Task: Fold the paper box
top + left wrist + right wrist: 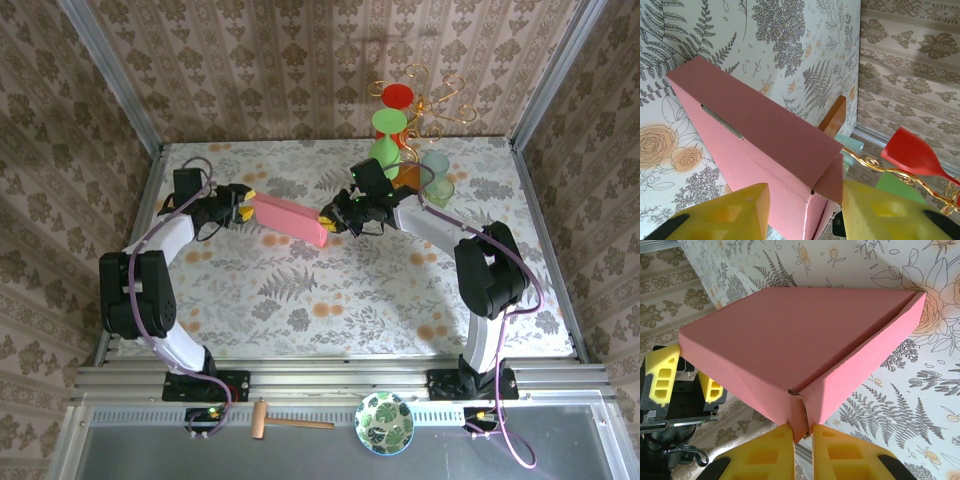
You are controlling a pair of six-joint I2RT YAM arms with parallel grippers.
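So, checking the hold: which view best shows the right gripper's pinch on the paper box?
Right wrist: right gripper pinches the paper box by its corner. Top external shows it small; left wrist, the box's other end.

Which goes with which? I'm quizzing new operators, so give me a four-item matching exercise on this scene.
1 paper box
2 mallet
3 bowl
4 red cup

a highest on the gold stand
b green and white, on the near ledge
c between left gripper and right gripper
d bare wood, on the near ledge

Pairs: 1-c, 2-d, 3-b, 4-a
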